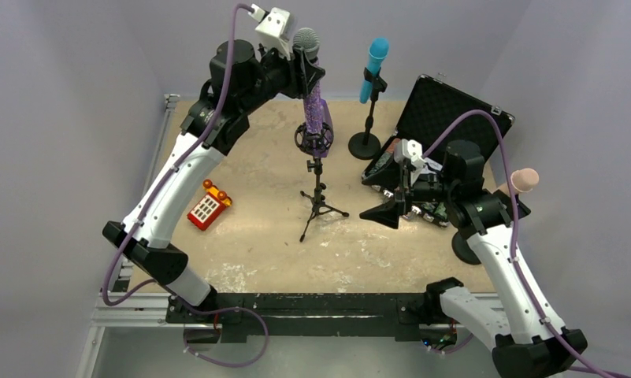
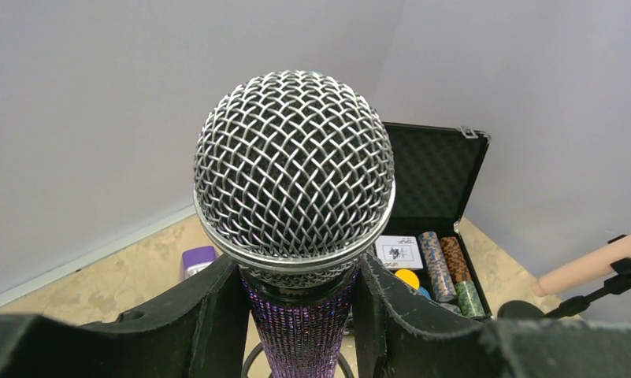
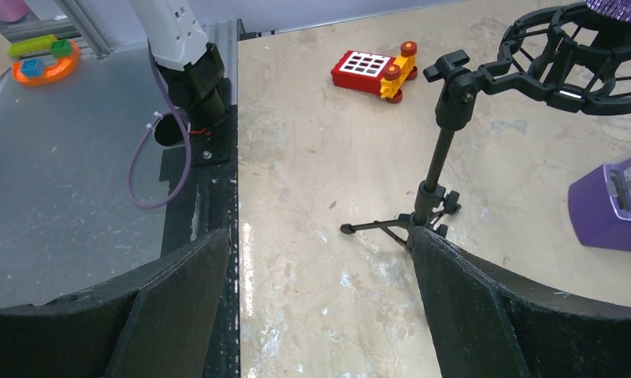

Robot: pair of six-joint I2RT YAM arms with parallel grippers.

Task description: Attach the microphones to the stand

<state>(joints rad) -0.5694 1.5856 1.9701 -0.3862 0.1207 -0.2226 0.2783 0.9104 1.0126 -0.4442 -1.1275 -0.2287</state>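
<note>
While my left end effector (image 2: pixel 296 327) clamps the purple microphone (image 2: pixel 294 169) just under its mesh head, tail in the shock mount (image 1: pixel 313 140), any sideways tug could tip the spindly tripod stand (image 1: pixel 319 197). My right end effector (image 3: pixel 320 299) hangs wide open, empty. The blue microphone (image 1: pixel 373 67) crowds the far right; the near table (image 1: pixel 257 236) offers room.

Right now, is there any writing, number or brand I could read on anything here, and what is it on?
No text can be read.
White card in the black case: print too small to read.
Red toy: white key grid, no legible digits.
Purple microphone in the left hand: no brand visible.
</note>
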